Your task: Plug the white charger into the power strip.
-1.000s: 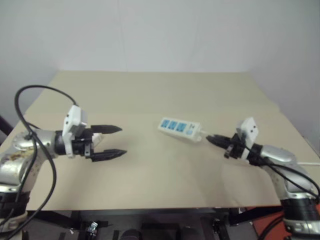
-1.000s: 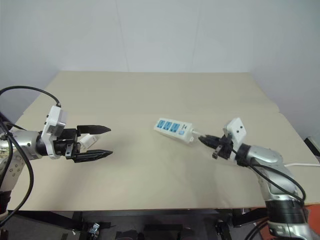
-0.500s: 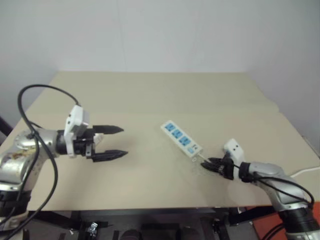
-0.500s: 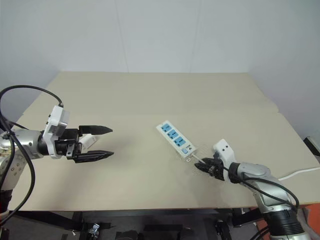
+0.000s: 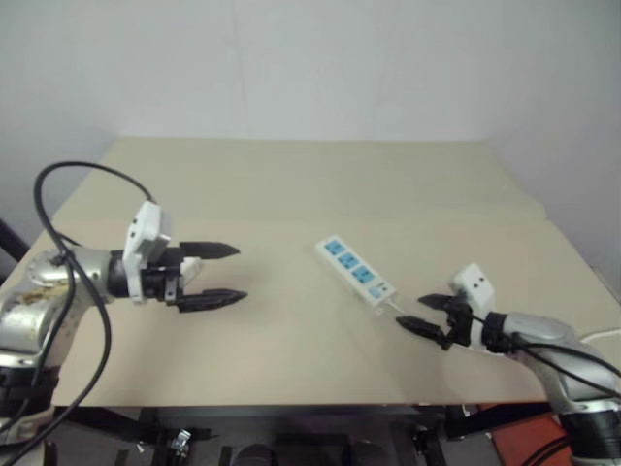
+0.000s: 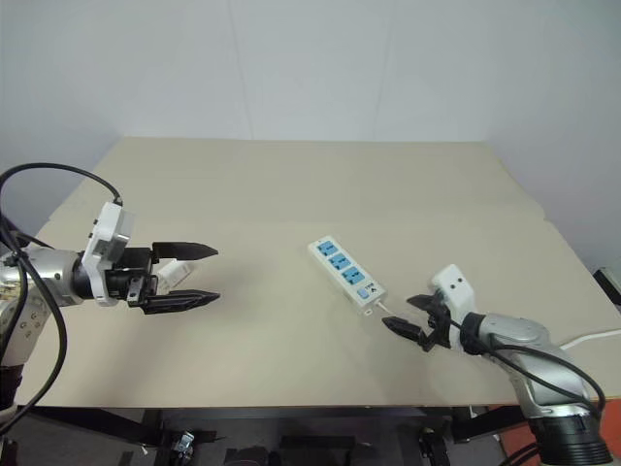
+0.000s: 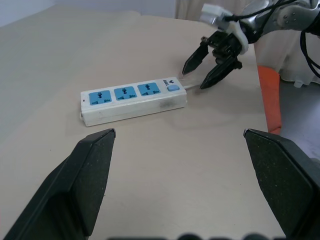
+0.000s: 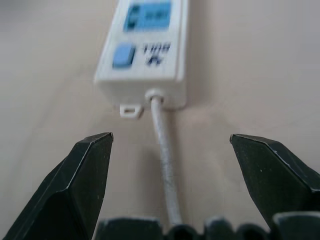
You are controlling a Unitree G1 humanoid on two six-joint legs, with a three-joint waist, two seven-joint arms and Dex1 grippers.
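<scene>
The power strip (image 5: 356, 272) lies slantwise at the middle of the table, blue sockets up, its switch end toward my right gripper (image 5: 415, 312). That gripper is open just short of the switch end, and the white cord (image 8: 161, 135) runs along the table between its fingers. My left gripper (image 5: 236, 273) hovers open at the left, pointing across at the strip (image 7: 132, 100), with nothing between its fingertips. A small white piece (image 5: 191, 264) shows between the bases of its fingers. I cannot tell whether it is the white charger.
The tan table (image 5: 291, 184) stretches wide behind the strip, up to a pale wall. The strip's cord leaves over the right edge (image 5: 604, 334). A black cable (image 5: 58, 180) loops above my left arm. Something orange (image 7: 270, 95) stands beyond the table's right edge.
My right gripper, shut at the cord by the strip's end, sank toward the near edge, and the strip swung slantwise after it. Then it opened. The left gripper kept still.
</scene>
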